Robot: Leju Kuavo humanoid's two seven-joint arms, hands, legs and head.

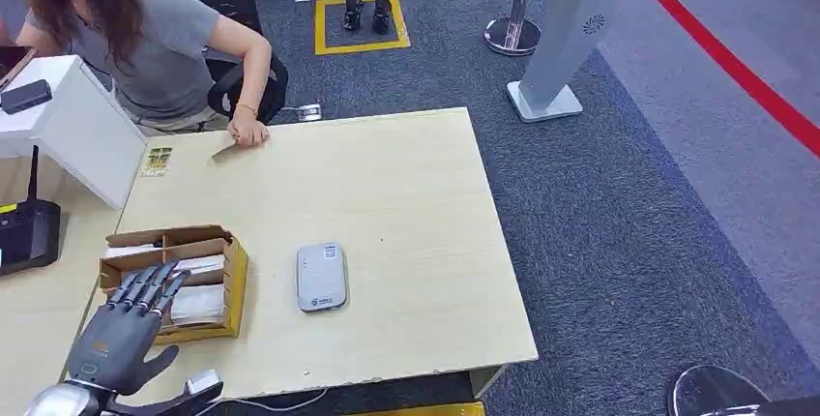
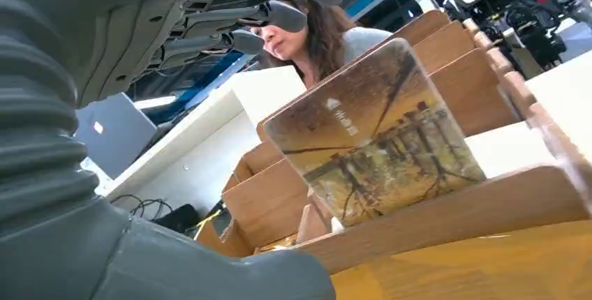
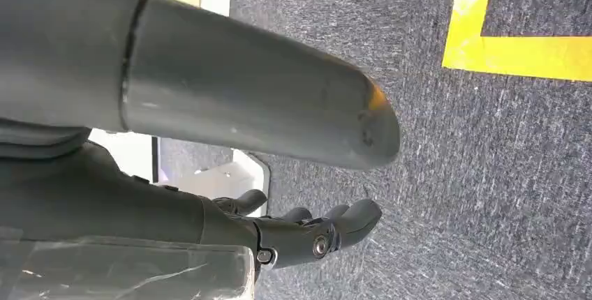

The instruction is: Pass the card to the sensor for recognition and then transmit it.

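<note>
My left hand (image 1: 121,339) is hovering, fingers (image 1: 145,287) spread, holding nothing, over the cardboard box (image 1: 235,281) at lower left; wrist view reveals an upright card (image 2: 370,139). My right hand (image 3: 307,234) is hanging, fingers curled.

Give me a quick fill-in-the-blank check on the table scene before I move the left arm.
1. The left robot hand hovers by the cardboard ____, holding nothing.
2. The grey sensor lies flat on the table, to the ____ of the cardboard box.
3. A picture card stands leaning ____ the box.
4. A person's hand rests at the table's ____ edge.

Missing words: box; right; inside; far
</note>
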